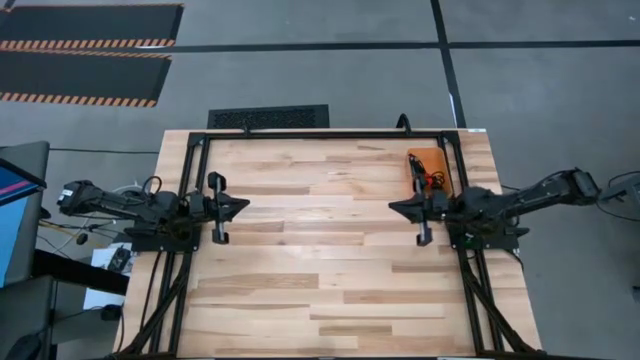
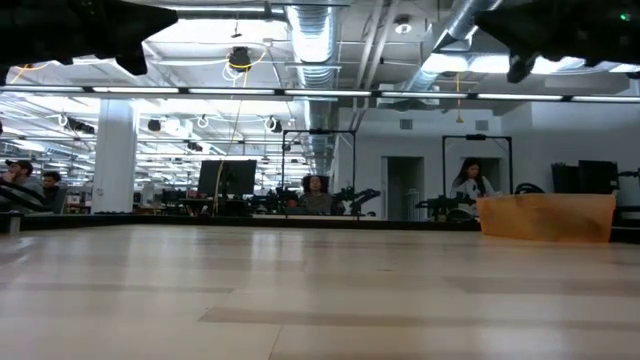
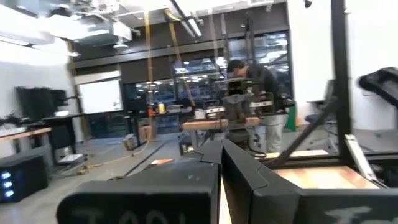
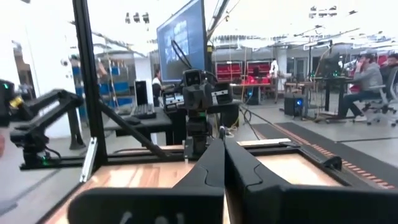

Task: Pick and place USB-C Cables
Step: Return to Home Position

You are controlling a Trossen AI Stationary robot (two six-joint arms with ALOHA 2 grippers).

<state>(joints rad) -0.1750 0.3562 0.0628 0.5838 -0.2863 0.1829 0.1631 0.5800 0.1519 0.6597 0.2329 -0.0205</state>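
The orange tray (image 1: 428, 158) lies on the wooden table at the far right, and in the low view it is the tray (image 2: 547, 217) at the right. Thin dark and red USB-C cables (image 1: 430, 181) lie inside it; I cannot make out separate bundles. My right gripper (image 1: 391, 207) hangs above the table just near of the tray, pointing toward the table's middle. Its fingers (image 4: 214, 163) are shut with nothing between them. My left gripper (image 1: 246, 207) faces it from the left side, also shut (image 3: 221, 152) and holding nothing.
A black metal frame (image 1: 330, 134) runs along the table's far edge and down both sides. Bare wood (image 1: 320, 230) lies between the two grippers. Beyond the table, people sit and stand at workbenches (image 2: 470, 185).
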